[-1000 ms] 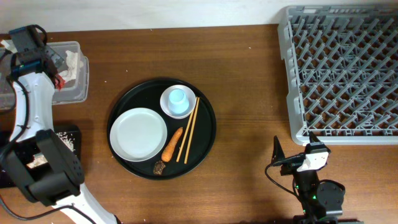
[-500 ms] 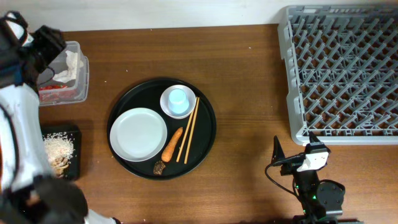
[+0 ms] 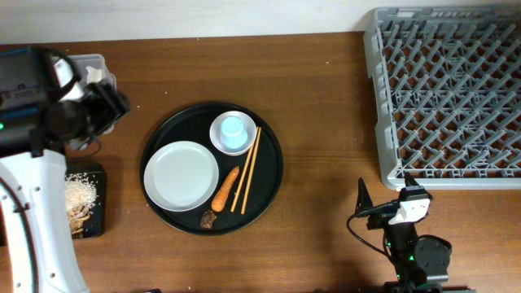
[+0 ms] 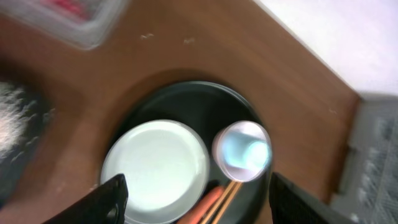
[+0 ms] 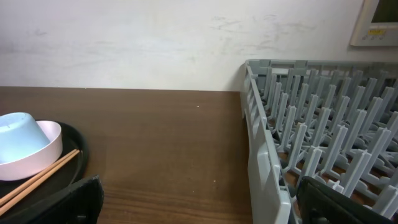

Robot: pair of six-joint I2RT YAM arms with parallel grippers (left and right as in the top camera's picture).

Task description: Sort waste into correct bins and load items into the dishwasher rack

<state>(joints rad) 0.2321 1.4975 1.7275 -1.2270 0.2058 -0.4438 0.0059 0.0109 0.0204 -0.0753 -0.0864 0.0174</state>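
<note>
The left gripper (image 4: 196,186) hangs over the left side of the tabletop with its fingers partly open and nothing between them, and the right gripper (image 5: 202,199) waits near the front right edge, wide open and empty. The likely step is to fetch the next piece of waste from the round tray (image 3: 269,163) in the middle of the tabletop. The carrot (image 3: 225,189) is the obvious candidate: a short, tapered orange stick lying slantwise between the plate (image 3: 181,175) and the chopsticks (image 3: 247,169), close to both. A good pick would come straight down with the fingers set across its narrow width, closing gently, since it looks smooth and could roll or slip; a slanted approach risks nudging the thin wooden chopsticks or riding up on the glossy white plate rim. The small dark scrap (image 3: 209,219) sits just beyond the carrot's thick end, near the tray's front rim, and looks rough and lumpy. Both seem to belong with the rice in the shallow black tray (image 3: 96,175) at the left edge, while the clear tub (image 3: 110,81) in the far left corner holds crumpled tissue (image 3: 99,77). The light-blue cup (image 3: 233,128) rests in the white bowl (image 3: 218,140), and the grey pegged rack (image 3: 448,89) fills the far right corner
</note>
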